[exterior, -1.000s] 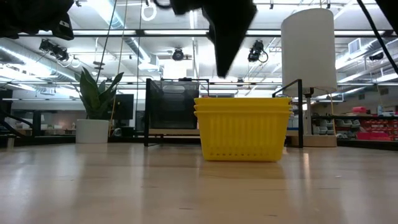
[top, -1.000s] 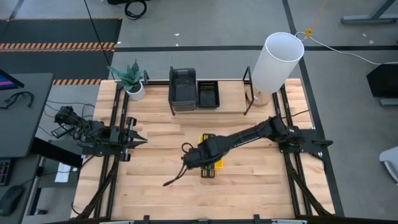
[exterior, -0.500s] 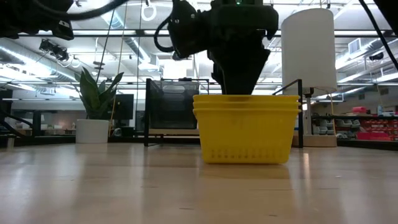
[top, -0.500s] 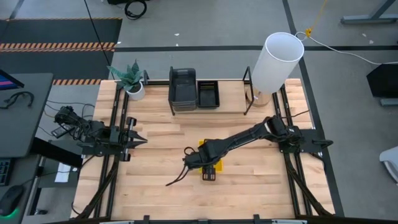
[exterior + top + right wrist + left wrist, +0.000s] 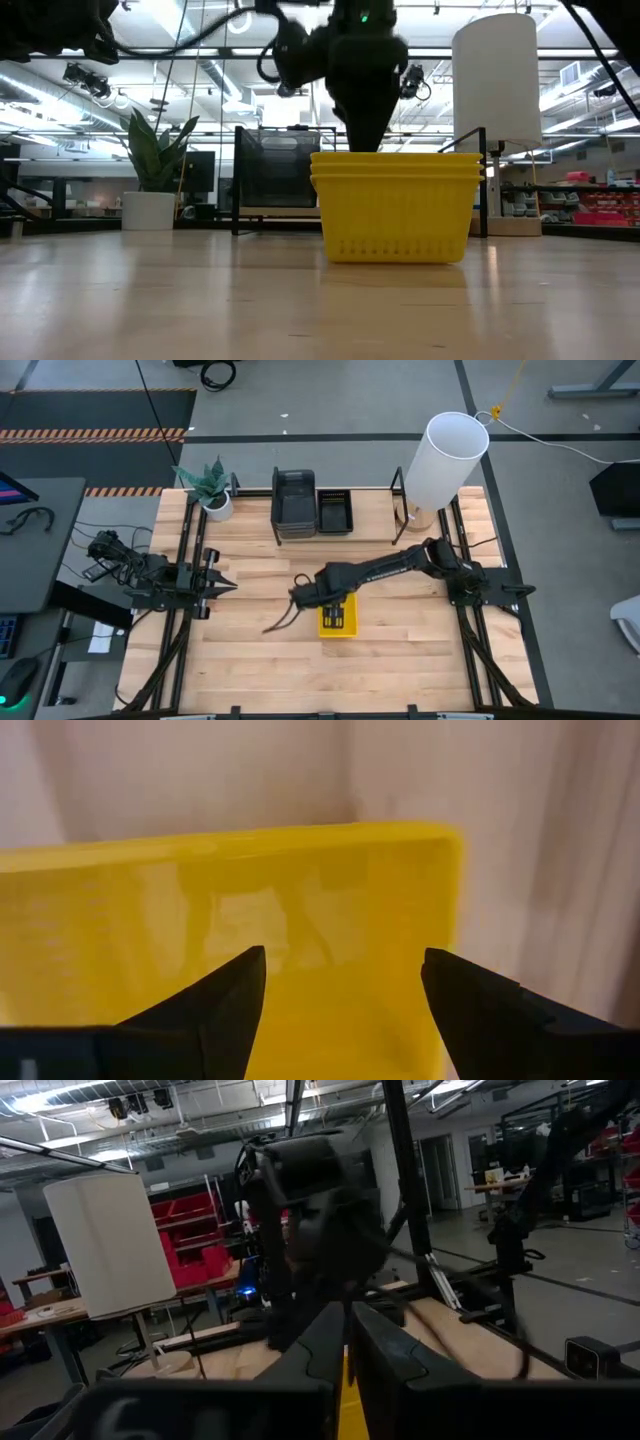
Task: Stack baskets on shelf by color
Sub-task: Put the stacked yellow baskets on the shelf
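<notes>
Yellow baskets (image 5: 339, 617) sit stacked mid-table; your right gripper (image 5: 343, 982) hovers over their far edge, fingers spread apart.

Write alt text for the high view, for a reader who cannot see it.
The right arm reaches across a wooden table, its pincer over the far end of a yellow basket stack. Grey and black baskets sit on the shelf at the far edge, between a potted plant and a white cylinder. The left pincer waits at the left.
</notes>
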Available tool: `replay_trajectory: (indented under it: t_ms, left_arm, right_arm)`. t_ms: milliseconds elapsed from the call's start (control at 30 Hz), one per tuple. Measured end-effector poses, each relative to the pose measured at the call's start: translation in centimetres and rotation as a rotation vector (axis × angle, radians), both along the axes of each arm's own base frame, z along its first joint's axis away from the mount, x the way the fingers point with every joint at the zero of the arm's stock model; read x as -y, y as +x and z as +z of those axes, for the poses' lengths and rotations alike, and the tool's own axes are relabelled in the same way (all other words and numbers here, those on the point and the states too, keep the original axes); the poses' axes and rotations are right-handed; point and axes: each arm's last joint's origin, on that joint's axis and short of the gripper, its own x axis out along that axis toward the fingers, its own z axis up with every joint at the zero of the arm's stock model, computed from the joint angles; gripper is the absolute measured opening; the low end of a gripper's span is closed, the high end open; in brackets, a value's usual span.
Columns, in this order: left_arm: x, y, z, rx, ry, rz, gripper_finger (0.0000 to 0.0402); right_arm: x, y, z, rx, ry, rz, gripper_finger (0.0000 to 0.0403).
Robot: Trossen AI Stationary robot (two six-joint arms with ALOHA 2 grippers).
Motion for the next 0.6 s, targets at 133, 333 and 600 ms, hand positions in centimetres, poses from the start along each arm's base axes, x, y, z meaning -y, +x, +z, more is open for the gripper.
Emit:
replay_trajectory:
  t_ms: [133,333,600]
  left_arm:
    - [0.0,0.0,0.0,0.0,0.0,0.0,0.0024]
    - [0.0,0.0,0.0,0.0,0.0,0.0,0.003]
    - [0.0,0.0,0.0,0.0,0.0,0.0,0.0034]
  right_arm:
    - [1.8,0.2,0.0,-0.014,0.0,0.003,0.0272]
    - [4.3,0.5,-0.2,-0.027,0.026,-0.002,0.0272]
    - [5.9,-0.3,-3.2,-0.099,0.061,0.007,0.0244]
